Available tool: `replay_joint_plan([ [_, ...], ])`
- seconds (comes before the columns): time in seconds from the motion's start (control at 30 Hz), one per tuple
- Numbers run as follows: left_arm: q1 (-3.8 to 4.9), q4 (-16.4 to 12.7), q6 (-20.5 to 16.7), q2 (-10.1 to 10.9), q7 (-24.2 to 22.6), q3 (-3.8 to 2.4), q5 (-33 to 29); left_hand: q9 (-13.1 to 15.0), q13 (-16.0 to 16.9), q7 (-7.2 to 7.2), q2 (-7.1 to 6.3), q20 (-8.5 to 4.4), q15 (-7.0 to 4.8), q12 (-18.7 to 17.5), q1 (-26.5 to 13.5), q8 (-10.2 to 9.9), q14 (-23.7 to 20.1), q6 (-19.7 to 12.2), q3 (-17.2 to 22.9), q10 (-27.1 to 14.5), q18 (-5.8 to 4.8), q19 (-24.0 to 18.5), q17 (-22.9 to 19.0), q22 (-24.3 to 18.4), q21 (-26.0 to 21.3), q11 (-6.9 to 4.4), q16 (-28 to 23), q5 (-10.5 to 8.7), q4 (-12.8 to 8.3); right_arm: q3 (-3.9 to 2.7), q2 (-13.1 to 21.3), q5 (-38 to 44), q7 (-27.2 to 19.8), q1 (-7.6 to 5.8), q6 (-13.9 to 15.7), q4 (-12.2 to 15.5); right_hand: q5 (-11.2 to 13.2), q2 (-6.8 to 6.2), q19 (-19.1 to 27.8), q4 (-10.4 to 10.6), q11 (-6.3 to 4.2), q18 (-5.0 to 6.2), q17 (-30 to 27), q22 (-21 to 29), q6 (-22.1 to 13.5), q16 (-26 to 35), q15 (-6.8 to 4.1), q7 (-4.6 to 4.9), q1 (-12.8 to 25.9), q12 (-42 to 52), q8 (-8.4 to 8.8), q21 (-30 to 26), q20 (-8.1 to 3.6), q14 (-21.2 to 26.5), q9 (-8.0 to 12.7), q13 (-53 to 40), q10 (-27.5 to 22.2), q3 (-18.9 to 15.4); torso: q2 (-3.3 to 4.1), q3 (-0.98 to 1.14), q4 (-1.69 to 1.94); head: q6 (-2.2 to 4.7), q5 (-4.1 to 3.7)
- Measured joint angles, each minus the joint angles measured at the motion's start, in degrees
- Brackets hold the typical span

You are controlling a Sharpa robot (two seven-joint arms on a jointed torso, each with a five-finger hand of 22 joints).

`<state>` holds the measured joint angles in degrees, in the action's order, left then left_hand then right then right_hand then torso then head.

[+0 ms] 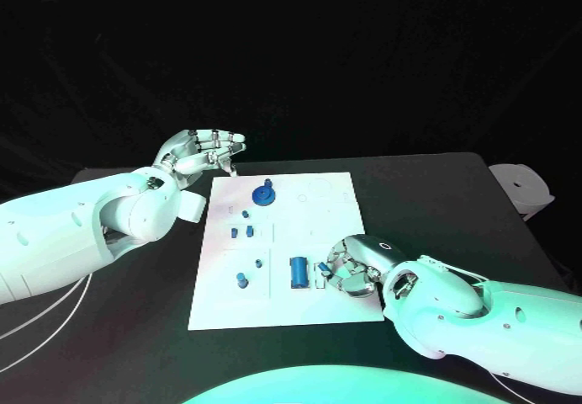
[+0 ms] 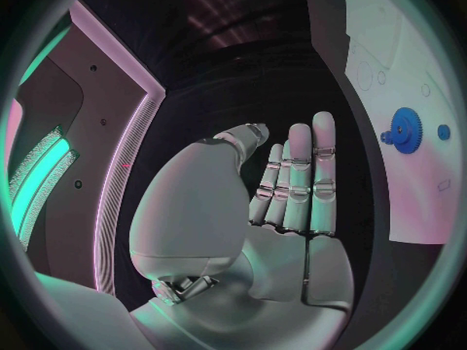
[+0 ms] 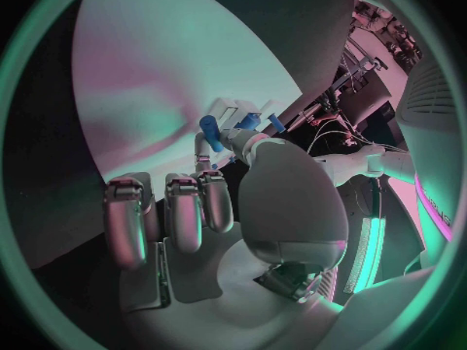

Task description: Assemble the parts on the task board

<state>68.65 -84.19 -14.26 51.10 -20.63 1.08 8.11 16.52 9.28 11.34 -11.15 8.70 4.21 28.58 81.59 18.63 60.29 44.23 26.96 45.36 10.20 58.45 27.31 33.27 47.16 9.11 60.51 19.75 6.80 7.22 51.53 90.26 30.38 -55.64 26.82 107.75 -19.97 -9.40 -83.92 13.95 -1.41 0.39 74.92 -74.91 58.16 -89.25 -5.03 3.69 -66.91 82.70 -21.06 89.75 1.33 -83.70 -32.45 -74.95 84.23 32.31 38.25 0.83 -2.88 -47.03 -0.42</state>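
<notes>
The white task board (image 1: 318,215) lies in the middle of the black table. A blue gear (image 1: 265,196) (image 2: 405,130) stands near its far end, and several small blue parts (image 1: 243,231) lie along its left half. A blue cylinder (image 1: 298,271) lies toward the front. My right hand (image 1: 351,265) (image 3: 219,202) is held up over the board's front right, most fingers curled in. One fingertip and the thumb reach a small blue part (image 1: 323,271) (image 3: 209,124); whether they grip it is unclear. My left hand (image 1: 203,151) (image 2: 292,187) hovers past the board's far left corner, fingers straight, holding nothing.
A white roll-like object (image 1: 524,187) sits at the table's right edge. Thin cables (image 1: 36,328) trail over the table's front left. Bare black table (image 1: 436,202) lies to the right of the board.
</notes>
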Motion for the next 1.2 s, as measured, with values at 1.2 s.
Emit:
replay_joint_plan([
  [1.2,0.0,-0.1,0.2,0.0,0.3,0.0,0.0,0.0,0.0,0.0,0.0,0.2,0.0,0.4,0.0,0.2,0.0,0.0,0.2,0.0,0.0,-0.2,-0.1,0.1,0.3,0.0,0.3,0.0,-0.2,-0.01,-2.0,-3.5,0.3,0.17,0.3,-2.0,5.2,1.18,-0.1,2.6,-0.21,0.0,0.0,0.0,2.8,0.0,-0.22,-1.64,6.2,0.6,-3.97,0.0,-0.08,-0.2,-5.4,0.0,-0.2,-3.4,-0.03,0.01,-0.06,-0.42,0.1],
])
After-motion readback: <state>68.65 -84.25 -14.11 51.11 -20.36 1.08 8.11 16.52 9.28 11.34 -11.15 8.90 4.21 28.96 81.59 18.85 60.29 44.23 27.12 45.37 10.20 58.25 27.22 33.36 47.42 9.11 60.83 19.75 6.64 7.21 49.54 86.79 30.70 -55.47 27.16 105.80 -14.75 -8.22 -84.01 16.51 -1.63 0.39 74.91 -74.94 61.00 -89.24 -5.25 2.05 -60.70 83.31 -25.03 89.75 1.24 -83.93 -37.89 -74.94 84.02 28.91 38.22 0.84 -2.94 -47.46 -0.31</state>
